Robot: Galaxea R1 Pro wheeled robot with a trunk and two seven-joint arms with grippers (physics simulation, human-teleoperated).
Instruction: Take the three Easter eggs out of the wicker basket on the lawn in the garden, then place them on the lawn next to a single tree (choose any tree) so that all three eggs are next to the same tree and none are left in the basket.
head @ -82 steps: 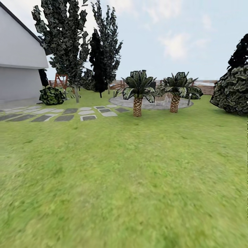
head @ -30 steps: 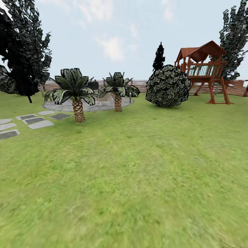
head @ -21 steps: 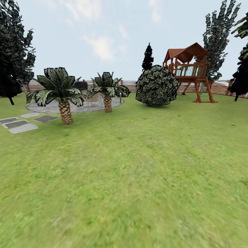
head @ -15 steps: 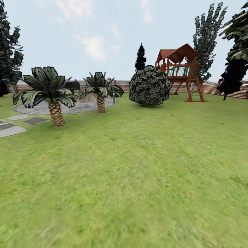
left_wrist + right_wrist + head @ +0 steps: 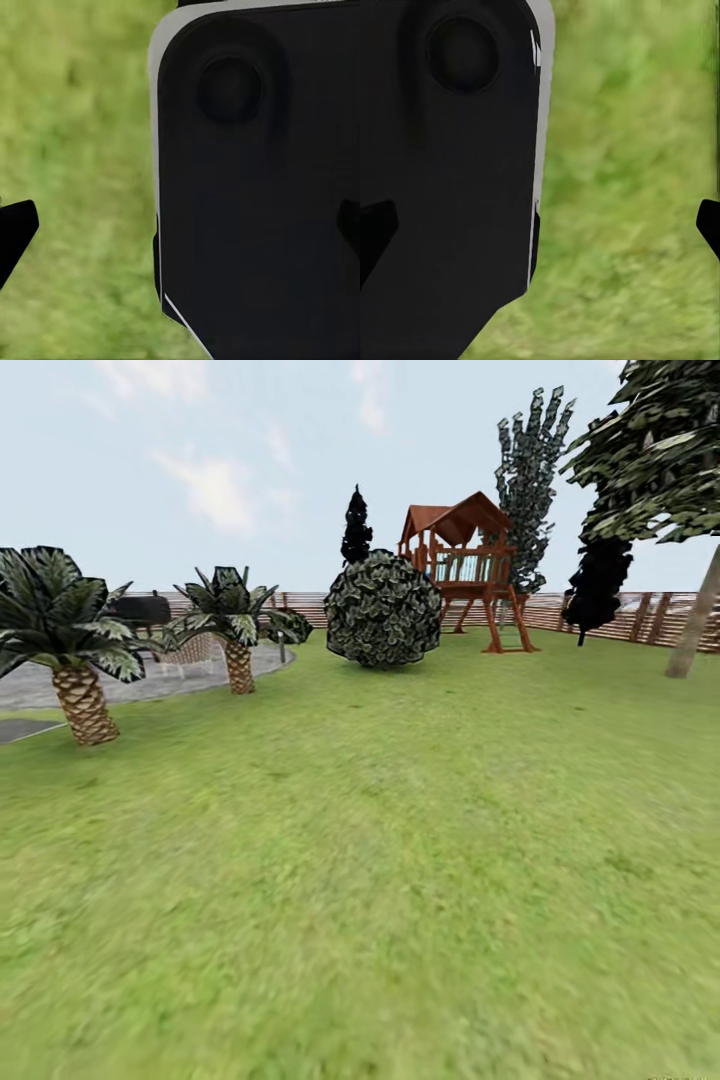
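The lawn (image 5: 380, 860) spreads flat and green in front of me in the head view. A tree (image 5: 697, 622) with a slim pale trunk and mottled crown stands at the far right, near the brown slat fence (image 5: 640, 615) that edges the garden. The wicker basket and the Easter eggs are out of view. My left gripper (image 5: 180, 232) is open over grass, its dark fingertips (image 5: 15, 234) far apart with nothing between them. My right gripper (image 5: 540, 225) is likewise open and empty, fingertips (image 5: 709, 223) at the picture's sides.
Two short palms (image 5: 78, 660) (image 5: 238, 640) stand at the left by a grey paved circle (image 5: 170, 675). A round bush (image 5: 382, 608), a wooden playset (image 5: 465, 565) and a near-black conifer (image 5: 597, 580) stand farther back. A black robot panel (image 5: 255, 187) lies close to both wrists.
The head camera has swung to the right: palms, bush and playset have slid left in the picture, all but one of the stepping stones have left it, and the pale-trunk tree has come in at the right.
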